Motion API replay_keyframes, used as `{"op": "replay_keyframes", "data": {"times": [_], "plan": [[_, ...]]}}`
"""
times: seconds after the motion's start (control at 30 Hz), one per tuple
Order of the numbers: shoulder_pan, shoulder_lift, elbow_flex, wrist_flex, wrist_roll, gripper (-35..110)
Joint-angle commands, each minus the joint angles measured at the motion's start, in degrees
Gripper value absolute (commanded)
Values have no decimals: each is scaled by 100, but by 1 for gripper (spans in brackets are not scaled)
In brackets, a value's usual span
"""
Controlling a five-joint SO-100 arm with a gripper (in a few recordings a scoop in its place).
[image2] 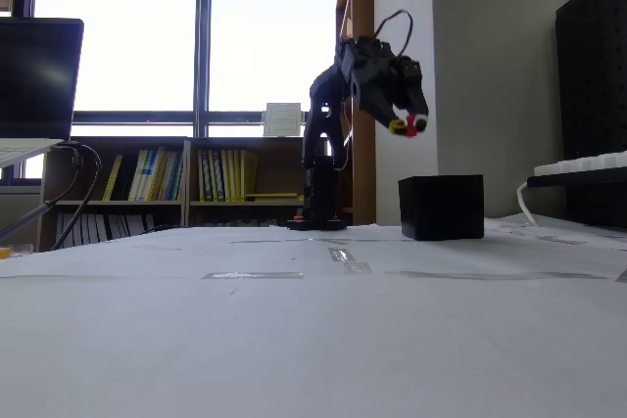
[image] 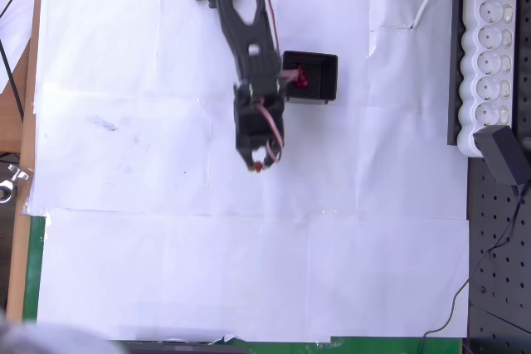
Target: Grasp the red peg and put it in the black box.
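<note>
gripper (image: 258, 165) left-below black box (image: 311, 77) in overhead view | power strip (image: 489, 60) far right

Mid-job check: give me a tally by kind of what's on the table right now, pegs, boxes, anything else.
Red peg held at the end effector: 1
Red pegs clumped inside the box: several, too small to count
Black box: 1
White power strip: 1
Black adapter on the strip: 1
Total: 4 countable things, plus the clump.
</note>
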Motion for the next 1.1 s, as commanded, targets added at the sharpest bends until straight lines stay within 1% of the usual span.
{"op": "replay_keyframes", "data": {"times": [0.0,0.07,0.13,0.27,0.33,0.4,0.57,0.73,0.87,1.07], "plan": [[-325,-1406,-62,1230,-26,0],[-606,-1723,-369,1529,44,0],[-905,-1934,-598,1714,466,0],[-1459,-2180,-958,2048,861,0],[-1705,-2276,-1336,2083,861,0],[-1890,-2303,-1600,2021,1160,0],[-2294,-2268,-2224,1459,1837,0],[-2602,-2180,-2505,791,2215,0],[-2769,-2057,-2496,422,2276,0],[-2874,-1916,-2760,-114,1969,0]]}}
